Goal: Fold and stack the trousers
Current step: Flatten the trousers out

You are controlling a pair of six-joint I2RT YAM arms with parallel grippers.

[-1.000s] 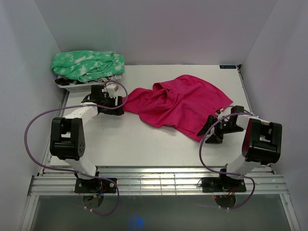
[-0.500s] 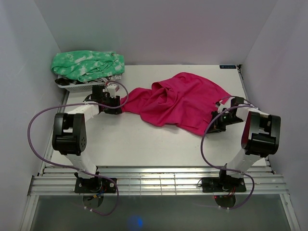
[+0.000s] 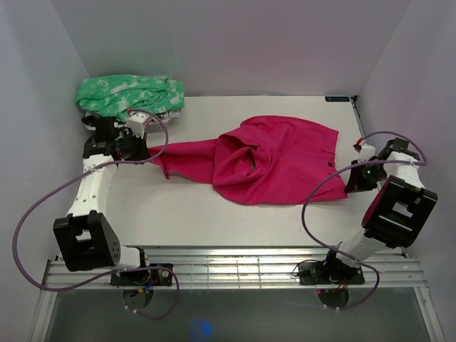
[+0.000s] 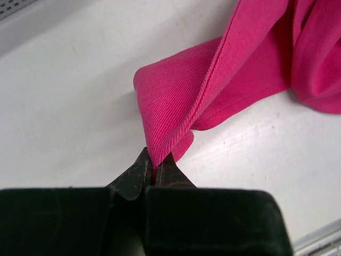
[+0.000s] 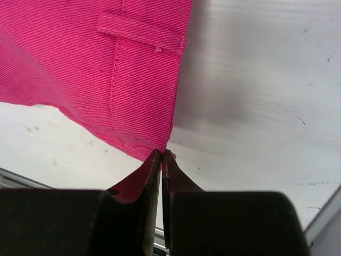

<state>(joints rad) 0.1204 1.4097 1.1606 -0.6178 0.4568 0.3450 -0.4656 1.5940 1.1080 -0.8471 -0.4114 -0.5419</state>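
The magenta-pink trousers (image 3: 274, 160) lie stretched across the white table (image 3: 185, 214), crumpled in the middle. My left gripper (image 3: 144, 152) is shut on a folded hem end of the trousers (image 4: 176, 101) at the left. My right gripper (image 3: 350, 179) is shut on a waistband corner at the right, where the trousers (image 5: 106, 69) show a belt loop (image 5: 141, 32). In the wrist views the left gripper (image 4: 156, 169) and the right gripper (image 5: 161, 156) each pinch only a thin edge of cloth, lifted well off the table at the left and slightly at the right.
A green-and-white mottled garment (image 3: 128, 96) lies on a white basket (image 3: 114, 128) at the back left corner, just behind the left arm. Grey walls close in on both sides. A metal rail (image 3: 228, 271) runs along the near table edge.
Both grippers have closed on the trousers and pulled apart, the left toward the left wall and the right toward the right edge. The cloth has been drawn out longer and flatter.
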